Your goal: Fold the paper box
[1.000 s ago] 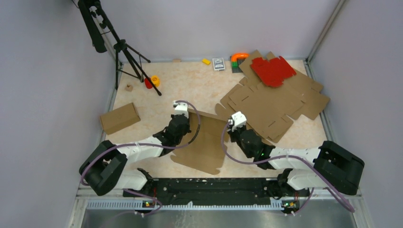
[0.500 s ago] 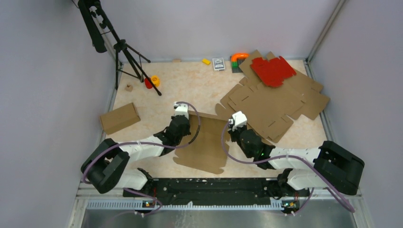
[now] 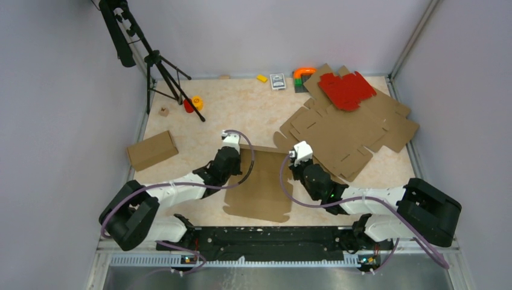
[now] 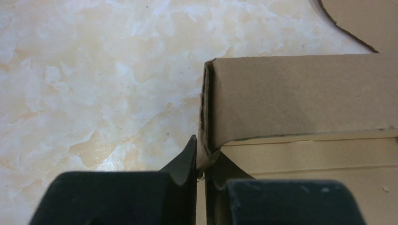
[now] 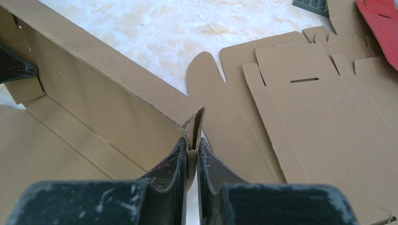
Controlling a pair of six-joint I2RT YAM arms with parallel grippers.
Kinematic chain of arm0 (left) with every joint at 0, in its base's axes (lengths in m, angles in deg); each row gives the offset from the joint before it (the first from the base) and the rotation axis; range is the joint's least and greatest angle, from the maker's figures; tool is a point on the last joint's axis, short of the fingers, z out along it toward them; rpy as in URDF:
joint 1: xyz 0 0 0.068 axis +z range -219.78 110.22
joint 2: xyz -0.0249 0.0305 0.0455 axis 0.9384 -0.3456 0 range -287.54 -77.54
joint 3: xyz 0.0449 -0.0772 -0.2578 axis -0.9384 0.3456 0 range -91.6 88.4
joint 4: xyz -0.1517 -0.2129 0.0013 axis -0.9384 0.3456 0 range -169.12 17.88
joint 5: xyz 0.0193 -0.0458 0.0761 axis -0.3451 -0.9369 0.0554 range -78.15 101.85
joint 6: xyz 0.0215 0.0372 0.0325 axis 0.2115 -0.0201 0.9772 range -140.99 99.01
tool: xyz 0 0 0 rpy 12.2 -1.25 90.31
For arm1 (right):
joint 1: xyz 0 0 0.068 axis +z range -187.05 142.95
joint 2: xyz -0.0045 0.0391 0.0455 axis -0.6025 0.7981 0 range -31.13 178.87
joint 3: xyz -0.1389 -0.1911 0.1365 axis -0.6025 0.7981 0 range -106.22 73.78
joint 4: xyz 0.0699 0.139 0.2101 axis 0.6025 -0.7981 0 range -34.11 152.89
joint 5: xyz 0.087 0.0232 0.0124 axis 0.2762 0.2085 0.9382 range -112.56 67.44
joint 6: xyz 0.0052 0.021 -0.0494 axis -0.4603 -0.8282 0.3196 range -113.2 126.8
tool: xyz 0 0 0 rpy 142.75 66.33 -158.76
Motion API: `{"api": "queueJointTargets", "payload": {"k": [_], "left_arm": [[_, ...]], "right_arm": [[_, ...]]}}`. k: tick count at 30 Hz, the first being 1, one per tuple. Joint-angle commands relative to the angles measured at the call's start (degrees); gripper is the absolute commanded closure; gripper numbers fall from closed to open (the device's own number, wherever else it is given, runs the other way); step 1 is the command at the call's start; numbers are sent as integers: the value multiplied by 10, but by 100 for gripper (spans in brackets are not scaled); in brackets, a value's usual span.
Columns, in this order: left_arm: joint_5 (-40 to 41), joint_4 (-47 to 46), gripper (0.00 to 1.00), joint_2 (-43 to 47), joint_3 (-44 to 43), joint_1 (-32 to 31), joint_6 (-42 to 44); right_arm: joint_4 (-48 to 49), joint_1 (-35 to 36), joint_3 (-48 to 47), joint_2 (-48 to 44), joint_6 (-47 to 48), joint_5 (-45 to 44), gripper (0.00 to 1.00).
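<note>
Top external view: the paper box point(image 3: 259, 187) lay at the middle of the tabletop point(image 3: 241, 109) close to its near edge, between the two arms. Its wide panel was flat, and its far wall was raised along the edge away from the bases. The left gripper point(image 3: 236, 145) was at that wall's left end and the right gripper point(image 3: 294, 156) at its right end, which looked like a way to hold the wall upright while the crease set. Both arms reached forward and inward from their bases, low over the panel, with elbows out to the sides. A stack of flat cardboard sheets point(image 3: 344, 133) with a red sheet point(image 3: 346, 89) on top lay toward the far right corner.

Left wrist view: the left gripper point(image 4: 201, 161) was clenched on the wall's left corner, with a sliver of cardboard pinched between its nearly touching fingers. The paper box point(image 4: 300, 93) ran off to the right with its wall standing.

Right wrist view: the right gripper point(image 5: 191, 151) was pinching the doubled cardboard at the right corner of the paper box point(image 5: 108, 103), its jaws tight on it. The wrist pointed along the tabletop toward the far edge. The flat sheets point(image 5: 300, 122) lay just beside that corner, and I judged they could snag it.
</note>
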Motion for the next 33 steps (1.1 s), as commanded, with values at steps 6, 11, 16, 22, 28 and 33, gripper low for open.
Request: {"api": "queueJointTargets", "payload": {"k": [6,11,16,22,28,33], "left_arm": [[16,-83,100,1,41,-1,-8],[43,-74,78,3,37,-8,-12],[33,-47,71,21,37,-8,-30],[13,-43,70,42,56,-8,-48],[-17,-50,65,59,71,-9,-48],[2,19,67,83,53,-9,-58]], "right_arm": [[-8,5,-4,2,11,2,99],[-9,5,-8,9,11,1,99],[-7,5,-9,9,11,1,99],[-8,6,-10,11,11,2,99],[-12,5,-13,15,11,0,99],[-14,5,-14,16,10,-1,99]]}}
